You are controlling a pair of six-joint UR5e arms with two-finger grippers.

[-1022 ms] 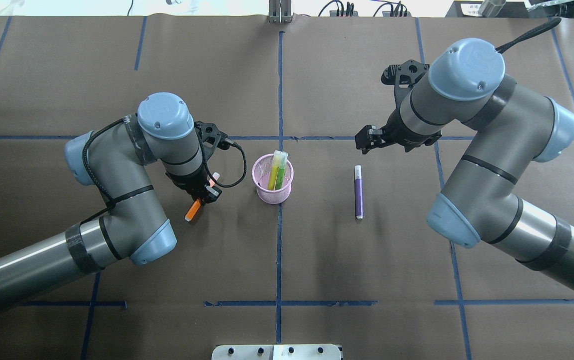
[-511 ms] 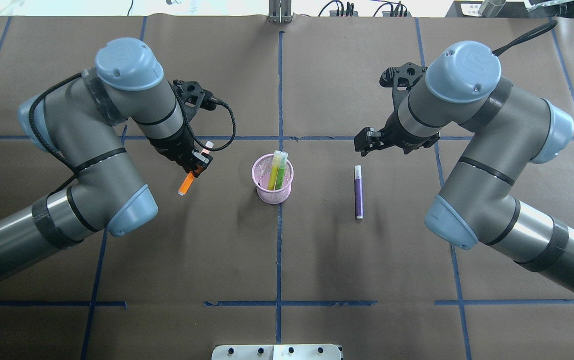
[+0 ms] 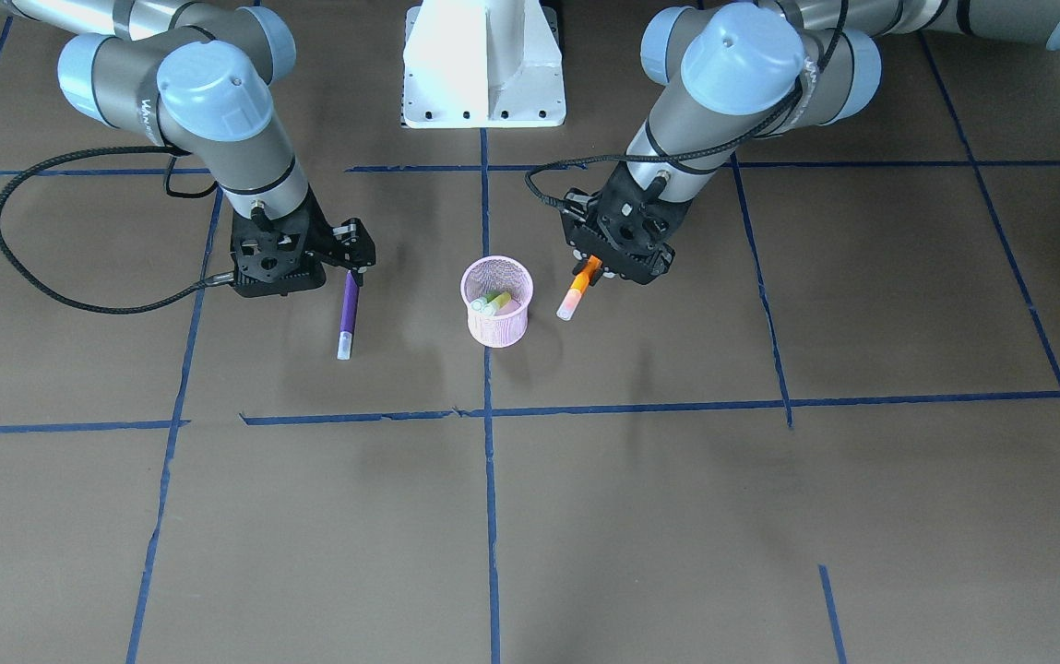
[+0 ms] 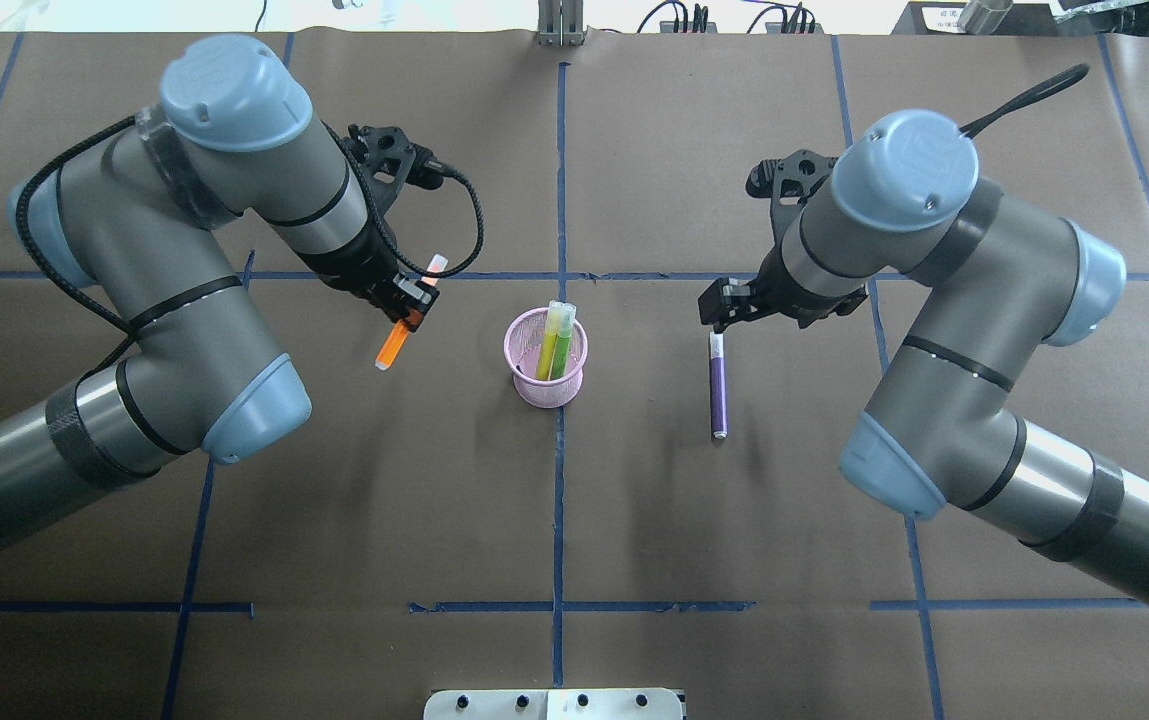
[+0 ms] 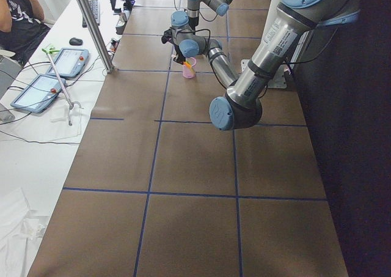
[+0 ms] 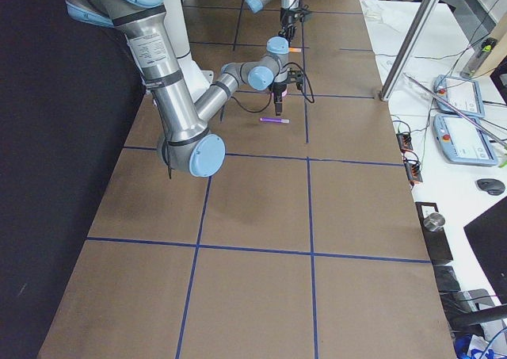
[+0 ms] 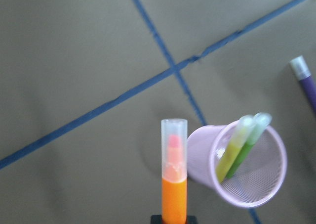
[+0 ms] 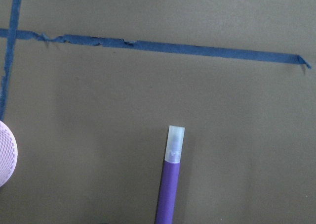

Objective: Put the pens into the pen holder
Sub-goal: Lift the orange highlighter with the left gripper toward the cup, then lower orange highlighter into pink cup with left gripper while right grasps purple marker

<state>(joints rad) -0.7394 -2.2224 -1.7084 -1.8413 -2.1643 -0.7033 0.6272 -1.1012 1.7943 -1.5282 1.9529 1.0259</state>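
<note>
Pink holder (image 4: 544,392) with two pens (image 4: 554,345), purple pen (image 4: 718,385) flat, orange pen (image 4: 393,345) held tilted

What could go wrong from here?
The left gripper holds the orange pen tilted beside the pen holder; lowered so, it could catch the rim or the yellow pen and green pen leaning inside, tipping the cup. The right gripper hangs open over the purple pen; an end grip might let it swing.

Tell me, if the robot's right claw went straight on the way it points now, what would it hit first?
Most likely the purple pen, which lies flat under it: the right gripper points down over the pen's barrel. How high it hangs is hard to judge.
</note>
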